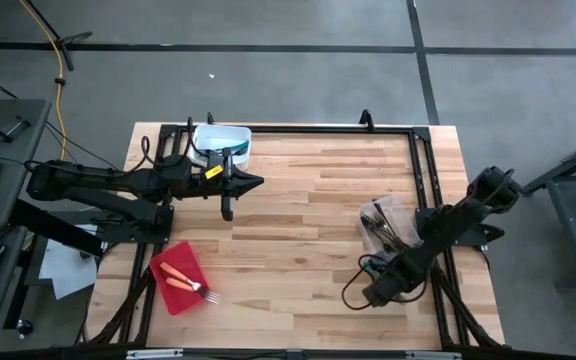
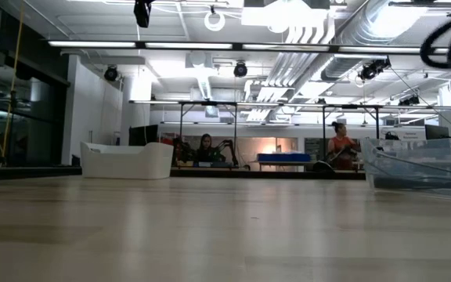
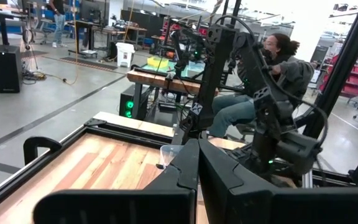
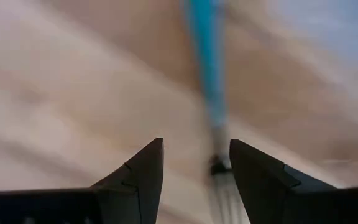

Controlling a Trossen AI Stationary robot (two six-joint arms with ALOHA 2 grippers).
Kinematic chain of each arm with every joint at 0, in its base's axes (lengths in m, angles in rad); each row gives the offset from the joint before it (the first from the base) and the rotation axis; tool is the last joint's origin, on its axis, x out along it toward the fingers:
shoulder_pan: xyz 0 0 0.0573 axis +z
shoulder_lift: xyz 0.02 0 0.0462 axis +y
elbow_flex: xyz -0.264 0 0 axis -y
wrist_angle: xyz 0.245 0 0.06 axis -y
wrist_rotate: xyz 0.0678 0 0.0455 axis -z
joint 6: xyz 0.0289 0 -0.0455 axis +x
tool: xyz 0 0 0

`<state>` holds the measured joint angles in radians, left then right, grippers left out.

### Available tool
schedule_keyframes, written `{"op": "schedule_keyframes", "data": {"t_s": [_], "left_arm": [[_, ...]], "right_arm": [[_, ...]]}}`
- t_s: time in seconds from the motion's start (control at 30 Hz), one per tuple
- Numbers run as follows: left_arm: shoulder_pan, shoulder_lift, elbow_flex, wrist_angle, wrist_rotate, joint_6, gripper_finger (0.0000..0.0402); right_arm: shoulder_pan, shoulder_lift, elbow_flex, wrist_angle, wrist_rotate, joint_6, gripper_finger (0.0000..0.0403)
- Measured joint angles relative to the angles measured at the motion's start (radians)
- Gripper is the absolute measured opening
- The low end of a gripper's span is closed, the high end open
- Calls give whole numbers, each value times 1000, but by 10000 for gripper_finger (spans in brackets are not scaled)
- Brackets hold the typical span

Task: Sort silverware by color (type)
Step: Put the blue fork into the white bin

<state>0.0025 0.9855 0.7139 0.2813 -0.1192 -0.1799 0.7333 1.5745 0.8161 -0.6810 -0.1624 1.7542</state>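
My right gripper (image 4: 194, 146) points down over the table's near right part (image 1: 373, 290), open. Below it a teal-blue-handled fork (image 4: 207, 68) lies flat on the wood. Its neck and tines run down between the two fingers, close to one of them, and the picture is blurred. In the high view the arm hides this fork. Dark silverware lies piled in a clear tub (image 1: 386, 224) just beyond the gripper. Orange-handled forks (image 1: 183, 281) rest on a red tray (image 1: 171, 292) at the near left. My left gripper (image 1: 260, 182) hangs level and shut beside a white tub (image 1: 221, 143).
The white tub stands at the far left (image 2: 128, 160) and the clear tub at the right (image 2: 421, 168). Black frame rails (image 1: 423, 170) border the table. Bare wood (image 1: 298, 230) lies between the two arms. People sit at desks in the room beyond the table.
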Motion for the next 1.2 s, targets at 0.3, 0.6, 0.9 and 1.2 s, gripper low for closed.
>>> {"op": "schedule_keyframes", "data": {"t_s": [0.3, 0.6, 0.9, 1.2], "left_arm": [[0, 0, 0, 0, 0, -1, 0], [0, 0, 0, 0, -6, -1, 0], [0, 0, 0, 8, -22, -1, 0], [0, 0, 0, 9, -23, -1, 0]], "right_arm": [[-1, -2, -54, 32, -10, 19, 169], [-1, -1, -54, 29, -23, 10, 92], [0, 2, -35, 28, -56, -48, 5], [0, 2, 68, 18, -147, -276, 1]]}}
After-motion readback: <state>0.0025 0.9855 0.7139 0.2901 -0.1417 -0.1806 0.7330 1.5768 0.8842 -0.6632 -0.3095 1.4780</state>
